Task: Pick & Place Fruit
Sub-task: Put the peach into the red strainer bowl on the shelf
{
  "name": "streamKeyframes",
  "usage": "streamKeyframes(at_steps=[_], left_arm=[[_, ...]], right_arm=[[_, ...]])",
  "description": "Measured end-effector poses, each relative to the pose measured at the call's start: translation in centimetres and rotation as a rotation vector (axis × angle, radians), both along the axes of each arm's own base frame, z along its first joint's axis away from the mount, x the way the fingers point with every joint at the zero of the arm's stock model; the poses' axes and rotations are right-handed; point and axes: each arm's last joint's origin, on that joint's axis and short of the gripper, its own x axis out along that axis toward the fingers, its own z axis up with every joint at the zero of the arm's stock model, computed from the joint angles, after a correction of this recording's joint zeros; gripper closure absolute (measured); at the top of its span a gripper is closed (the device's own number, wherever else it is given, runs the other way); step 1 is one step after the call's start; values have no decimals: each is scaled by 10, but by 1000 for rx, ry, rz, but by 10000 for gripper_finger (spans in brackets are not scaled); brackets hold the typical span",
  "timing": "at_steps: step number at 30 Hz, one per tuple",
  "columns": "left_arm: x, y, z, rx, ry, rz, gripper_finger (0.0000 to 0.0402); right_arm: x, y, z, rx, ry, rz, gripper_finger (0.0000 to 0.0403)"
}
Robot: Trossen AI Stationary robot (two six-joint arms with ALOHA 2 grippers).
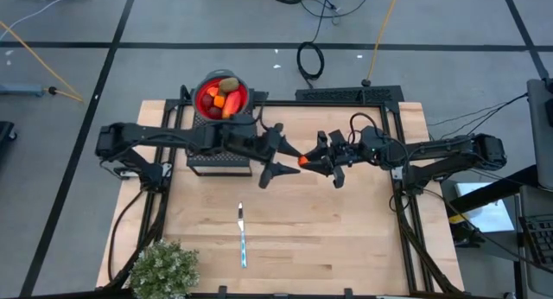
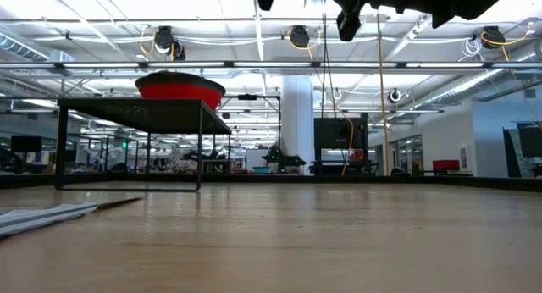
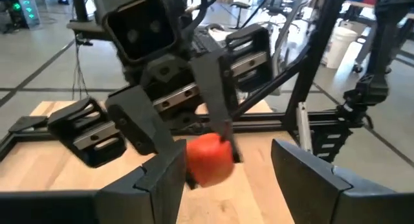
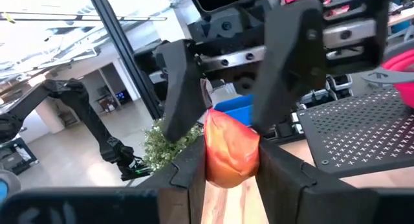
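Observation:
My right gripper (image 1: 313, 161) is up in the air over the middle of the table, shut on the elongated red-orange fruit (image 1: 304, 161). My left gripper (image 1: 288, 155) faces it from the table's left. It is open, with one finger on either side of the fruit (image 3: 209, 160). Whether either finger touches the fruit, I cannot tell. A red bowl (image 1: 201, 90) on a black mesh stand (image 1: 216, 163) holds more fruit: a brown-green oval (image 1: 228, 84) and red and orange pieces (image 1: 218, 100). My right gripper pinches the red-orange fruit between its two fingers (image 4: 189, 175), at the fruit's lower part (image 4: 229, 166). It comes level from the table's right side. The fruit is lifted clear of the table, and its free end (image 4: 228, 123) sticks out past the fingertips toward my left gripper.
A slim silver-and-teal knife (image 1: 242, 234) lies on the near middle of the table. A bushy green plant (image 1: 164, 269) stands at the near left corner. The stand with the red bowl (image 2: 179, 88) is at the far left. Black frame rails (image 1: 346, 95) run along the edges.

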Motion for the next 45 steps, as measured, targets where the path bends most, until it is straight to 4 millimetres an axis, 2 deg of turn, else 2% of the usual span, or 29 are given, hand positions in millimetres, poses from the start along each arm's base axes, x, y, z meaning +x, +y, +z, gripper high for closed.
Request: streamKeyframes(at_steps=[9,22,43,45], left_arm=[[8,2,-6,11,19,73,174],[8,3,5,-10,-67,97,179],[7,-1,0,-15,-12,12,389],[7,-1,0,-16,-12,6,395]], right_arm=[[0,1,0,-3,0,18,298],[0,0,-3,-22,20,15,298],[0,0,-3,-26,21,13,298],[0,0,-3,-26,20,13,298]])
